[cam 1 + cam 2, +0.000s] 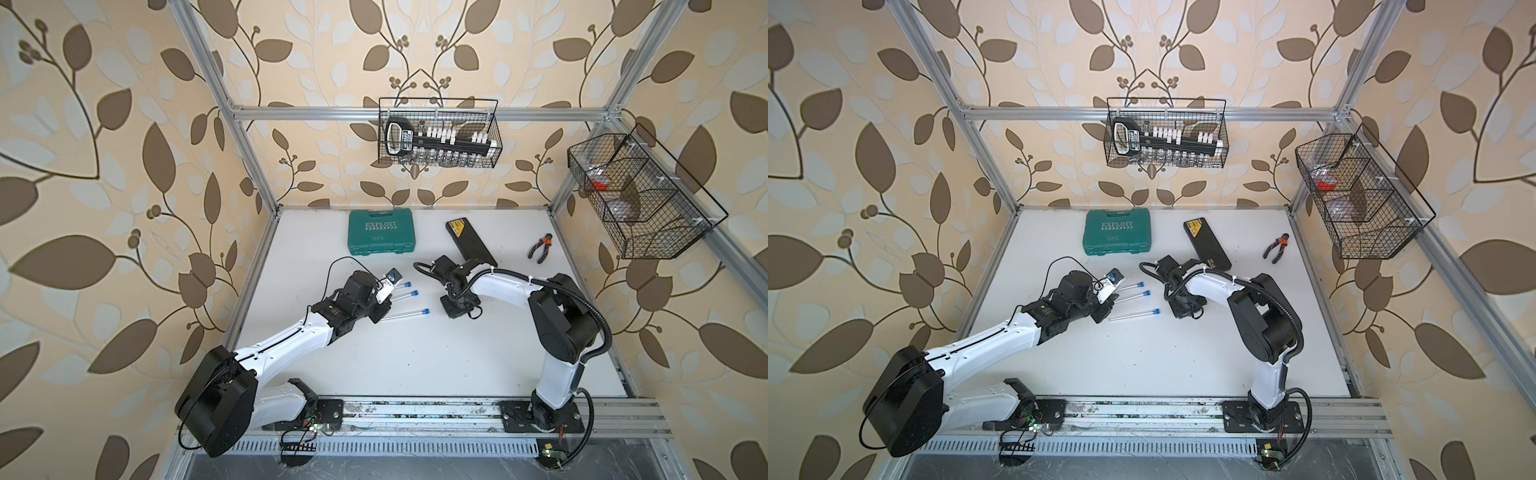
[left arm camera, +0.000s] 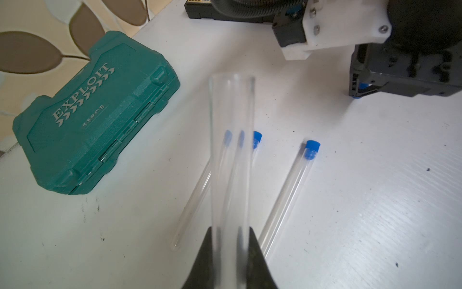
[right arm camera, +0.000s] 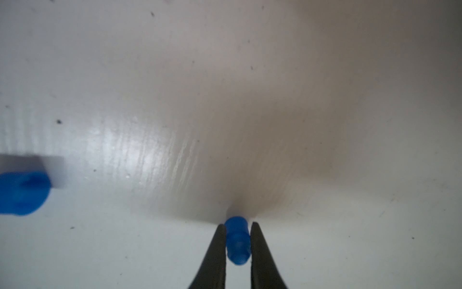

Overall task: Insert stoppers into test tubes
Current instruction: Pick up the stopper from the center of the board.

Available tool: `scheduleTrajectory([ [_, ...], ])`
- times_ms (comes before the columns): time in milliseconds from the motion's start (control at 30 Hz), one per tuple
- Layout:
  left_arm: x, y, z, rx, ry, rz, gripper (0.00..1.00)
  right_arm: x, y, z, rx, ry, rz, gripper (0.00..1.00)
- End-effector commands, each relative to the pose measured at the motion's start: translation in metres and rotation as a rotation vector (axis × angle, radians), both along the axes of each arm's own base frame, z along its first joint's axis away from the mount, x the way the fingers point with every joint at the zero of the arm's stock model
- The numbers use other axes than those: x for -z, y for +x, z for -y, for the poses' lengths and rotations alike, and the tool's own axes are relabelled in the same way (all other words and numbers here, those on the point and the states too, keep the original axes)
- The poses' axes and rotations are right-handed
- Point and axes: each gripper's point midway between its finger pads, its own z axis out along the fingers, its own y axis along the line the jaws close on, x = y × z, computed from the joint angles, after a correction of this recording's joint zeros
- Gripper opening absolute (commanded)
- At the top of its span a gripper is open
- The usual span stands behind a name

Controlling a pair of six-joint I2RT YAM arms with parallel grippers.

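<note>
Beige wallpaper point(image 1: 104, 166) printed with brown and pale grey leaves is covering the walls at the back and on both sides, and an aluminium frame point(image 1: 374, 112) is standing before it. A white desk point(image 1: 415, 357) is filling the frame's base, with a slotted metal rail point(image 1: 415, 446) running along its near edge. A black wire back basket point(image 1: 457, 164) is hanging from the rear bar and a side basket point(image 1: 665, 245) from the right-hand bar; soft, even light is falling on the desk.

Left pincer point(image 2: 230, 231) clamps an open test tube point(image 2: 231, 105) over three stoppered tubes point(image 2: 287, 190).
</note>
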Motion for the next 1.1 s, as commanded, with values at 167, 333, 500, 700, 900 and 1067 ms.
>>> scheduleTrajectory([
  [167, -0.011, 0.003, -0.003, -0.011, -0.012, 0.041, 0.0, 0.013, -0.008, 0.009, 0.012, -0.02, -0.045, 0.25],
  [333, -0.011, 0.004, -0.003, -0.012, -0.011, 0.045, 0.0, 0.014, -0.009, 0.011, 0.014, -0.03, -0.046, 0.19],
  [500, -0.012, 0.004, -0.003, -0.014, -0.01, 0.045, 0.0, 0.004, -0.004, 0.02, 0.011, -0.08, -0.011, 0.15],
  [700, -0.013, 0.005, -0.004, -0.017, -0.007, 0.053, 0.0, -0.034, 0.014, 0.06, -0.012, -0.326, 0.128, 0.16],
  [900, -0.012, 0.005, -0.008, -0.024, 0.017, 0.059, 0.0, -0.01, 0.013, 0.038, -0.09, -0.398, 0.146, 0.29],
  [1067, -0.01, 0.004, -0.011, -0.03, 0.024, 0.06, 0.0, -0.014, 0.001, -0.026, -0.107, -0.112, 0.13, 0.37],
])
